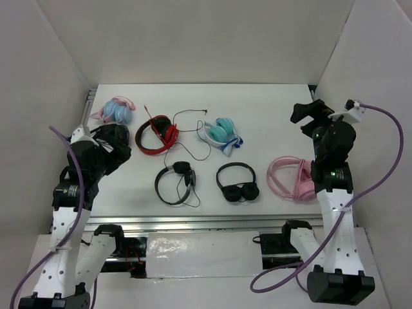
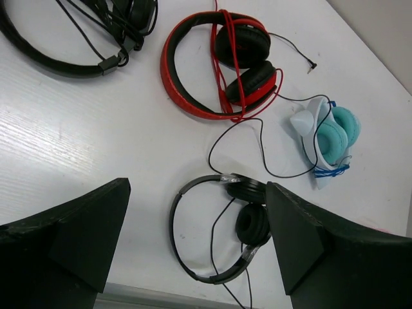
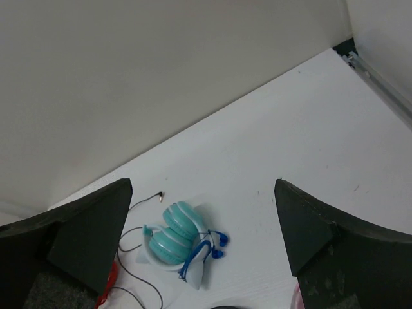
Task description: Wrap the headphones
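The headphones point(image 1: 175, 183) are a slim black pair that lies flat on the white table, near the front and left of centre. Their thin black cable point(image 1: 193, 138) loops back past the red pair. In the left wrist view the headphones point(image 2: 212, 232) sit just below and between my fingers, earcups to the right. My left gripper point(image 1: 114, 153) hovers at the table's left side, open and empty point(image 2: 196, 188). My right gripper point(image 1: 308, 113) is raised at the far right, open with nothing in it point(image 3: 203, 185), well away from the headphones.
Other pairs lie around: red headphones point(image 1: 156, 134), a teal-and-white pair point(image 1: 223, 132), a fat-padded black pair point(image 1: 237, 183), a pink pair point(image 1: 293, 178), a pink-and-blue pair point(image 1: 116, 111), and a bulky black headset point(image 2: 64, 38) by my left gripper. White walls enclose three sides.
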You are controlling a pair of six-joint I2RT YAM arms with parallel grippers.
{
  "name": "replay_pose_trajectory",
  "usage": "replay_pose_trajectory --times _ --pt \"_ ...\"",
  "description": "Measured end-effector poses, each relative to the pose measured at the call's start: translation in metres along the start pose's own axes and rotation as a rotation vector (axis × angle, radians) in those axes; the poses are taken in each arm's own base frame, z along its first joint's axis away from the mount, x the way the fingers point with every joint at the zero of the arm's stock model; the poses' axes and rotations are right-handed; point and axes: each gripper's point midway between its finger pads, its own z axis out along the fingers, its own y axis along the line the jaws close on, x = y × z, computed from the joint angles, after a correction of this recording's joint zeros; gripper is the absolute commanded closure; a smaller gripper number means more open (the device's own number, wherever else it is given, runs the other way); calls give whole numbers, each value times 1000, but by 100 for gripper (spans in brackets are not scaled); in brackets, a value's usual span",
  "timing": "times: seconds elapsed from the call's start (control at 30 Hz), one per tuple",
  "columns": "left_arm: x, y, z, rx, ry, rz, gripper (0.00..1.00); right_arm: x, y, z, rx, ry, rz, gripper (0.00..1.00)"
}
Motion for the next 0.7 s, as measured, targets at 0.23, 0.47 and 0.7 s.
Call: replay_pose_trajectory --times 0.23,0.47,0.7 --pt "12 6 5 -16 45 13 1 18 21 -5 -123 91 8 0" --pt "123 59 34 -143 355 8 1 41 38 -14 -205 162 -25 0" --pt "169 66 43 -193 467 61 1 70 53 -30 -247 194 -99 0"
